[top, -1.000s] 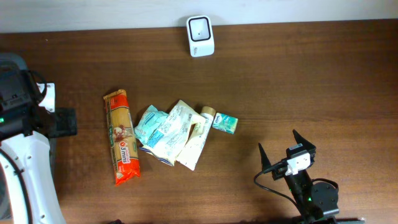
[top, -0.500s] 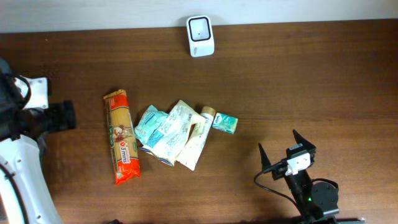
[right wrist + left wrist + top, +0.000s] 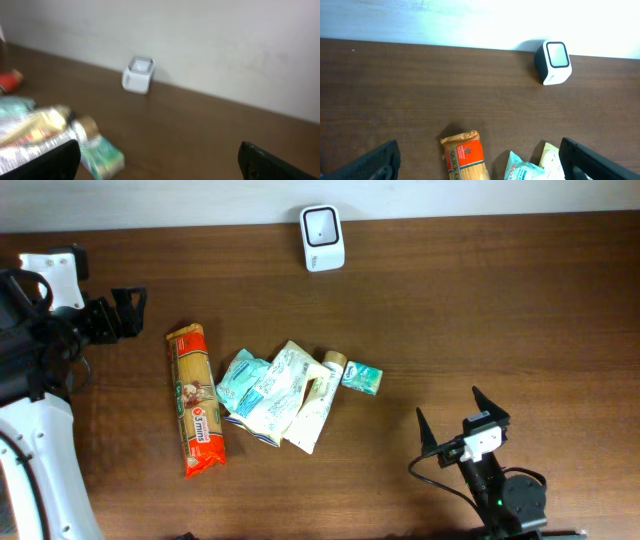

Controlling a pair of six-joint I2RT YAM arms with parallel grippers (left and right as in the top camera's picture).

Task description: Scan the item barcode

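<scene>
Left hand (image 3: 133,314) first: it's over at the far left of the counter (image 3: 520,310), fingers spread wide apart, nothing between them, aimed toward the groceries. On my left wrist cam the two fingers just poke in at the bottom corners, and the top end of the spaghetti shows between them.

Moving right, the spaghetti pack (image 3: 196,402) is the long orange-red one, lying flat and running front to back. Just beside it is a messy pile. There's a pale teal pouch (image 3: 240,378) on the left, then a couple of cream packets (image 3: 285,392) overlapping it. A light tube (image 3: 322,395) with a brownish cap lies against the right side of the pile. Can't tell if the spaghetti actually touches the pouch, it's that close.

The scanner (image 3: 322,238) is the little white box at the back edge of the counter by the wall, well apart from everything, roughly in line with the tube.

A small green box (image 3: 361,378) sits just right of the tube's cap.

Right hand (image 3: 447,404) is at the front right, well apart from the pile. Its fingers are wide apart too, and it's empty. That wrist cam is pretty blurry, but I can make out the scanner, tube and green box.
</scene>
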